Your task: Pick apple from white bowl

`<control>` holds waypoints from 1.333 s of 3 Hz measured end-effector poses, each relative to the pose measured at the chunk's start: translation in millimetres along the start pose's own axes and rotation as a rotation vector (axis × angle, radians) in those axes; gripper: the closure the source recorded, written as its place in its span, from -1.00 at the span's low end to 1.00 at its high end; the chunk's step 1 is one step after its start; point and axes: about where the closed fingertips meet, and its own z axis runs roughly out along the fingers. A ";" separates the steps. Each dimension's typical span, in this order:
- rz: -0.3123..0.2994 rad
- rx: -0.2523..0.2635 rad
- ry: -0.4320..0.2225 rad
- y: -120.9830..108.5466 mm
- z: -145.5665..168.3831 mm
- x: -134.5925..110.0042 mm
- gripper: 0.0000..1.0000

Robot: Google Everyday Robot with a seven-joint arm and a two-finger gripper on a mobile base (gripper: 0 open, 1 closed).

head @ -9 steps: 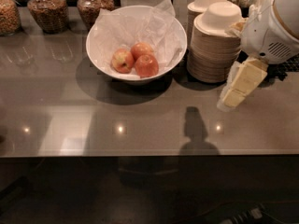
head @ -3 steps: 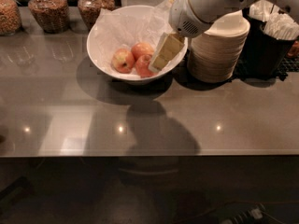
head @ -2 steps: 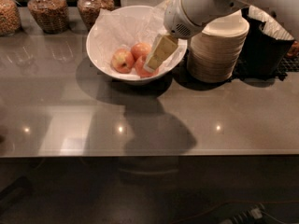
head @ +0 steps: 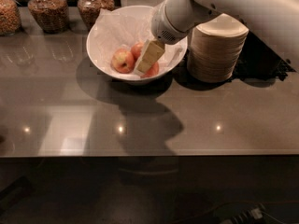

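Observation:
The white bowl (head: 103, 55), lined with crinkled white paper, stands at the back middle of the grey counter. Three apples lie in it. The apple (head: 153, 70), the reddest one, lies at the front right and is mostly hidden behind my gripper. A yellow-patched apple (head: 123, 60) lies to the left, and a third apple (head: 137, 49) lies behind. My gripper (head: 142, 69), cream-coloured, reaches down into the bowl from the upper right, its tip at the red apple's left side.
A stack of off-white disposable bowls (head: 217, 50) stands just right of the white bowl, under my arm. Three glass jars (head: 48, 8) of dry goods line the back left. A black object (head: 271, 62) sits at the far right. The counter's front edge (head: 149, 155) runs across.
My arm has swung left from beside the stacked bowls to over the white bowl. In the last second the gripper has dropped lower among the apples.

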 end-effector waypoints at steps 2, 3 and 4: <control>0.058 0.016 0.060 -3.0 20.1 26.5 -0.55; 0.094 0.045 0.089 -5.9 24.0 39.7 -0.16; 0.124 0.055 0.113 -6.8 27.8 48.9 -0.24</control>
